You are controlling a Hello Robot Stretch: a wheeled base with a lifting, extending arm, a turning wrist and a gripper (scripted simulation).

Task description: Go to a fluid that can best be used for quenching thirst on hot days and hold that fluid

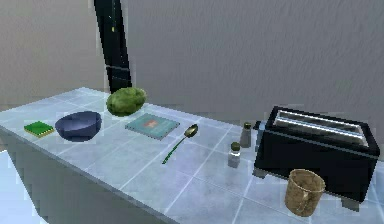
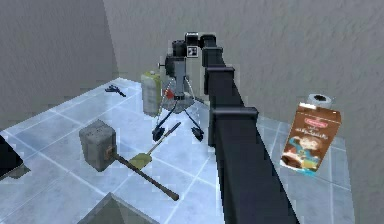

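**Gripper hanging at the pale bottle, rival carton nearby**

The gripper point(image 2: 177, 130) is hovering over the countertop point(image 2: 60, 120); I cannot tell whether it is holding anything, since the pale bottle point(image 2: 151, 90), probably the thirst-quencher, is standing right at it, toward the arm side view's left; a sideways nudge from the fingers point(image 2: 160, 128) risks tipping it; a brown carton point(image 2: 312, 140) is standing well apart beyond the arm point(image 2: 235, 130), inviting a wrong pick.
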